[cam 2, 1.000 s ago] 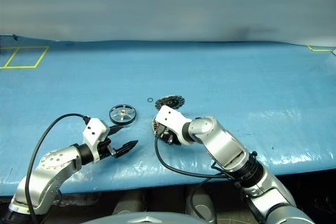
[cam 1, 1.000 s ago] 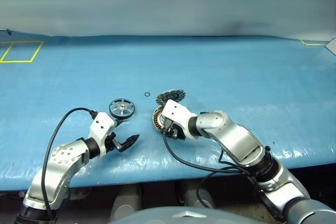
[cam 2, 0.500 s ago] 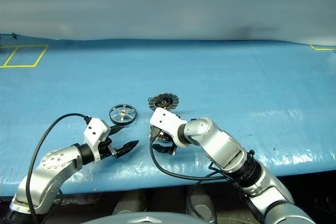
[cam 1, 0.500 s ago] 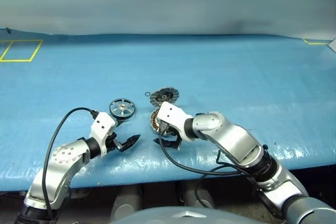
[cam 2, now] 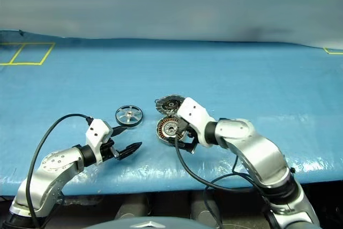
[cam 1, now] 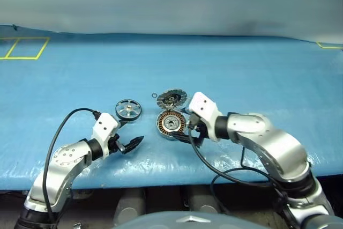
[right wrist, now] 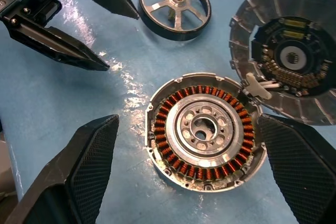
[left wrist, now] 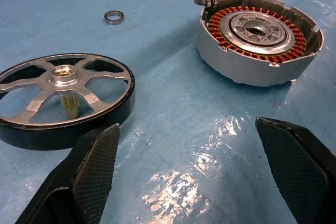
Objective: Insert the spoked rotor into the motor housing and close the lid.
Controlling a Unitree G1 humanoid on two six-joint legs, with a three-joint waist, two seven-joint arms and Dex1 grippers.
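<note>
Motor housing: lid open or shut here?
Open. The lid is swung back beside the motor housing, whose copper windings are exposed. The spoked rotor lies apart on the table.

Blue, glossy table covering (cam 1: 257, 73), marked with yellow taped outlines at the far corners. Directly on it: spoked rotor (cam 1: 128, 109), lying flat; just beside, motor housing (cam 1: 171, 123), open side up, copper windings showing, lid (cam 1: 171, 98) swung open at a slant, joined at the housing's far edge; small loose ring (cam 1: 154, 96) near the lid.
</note>
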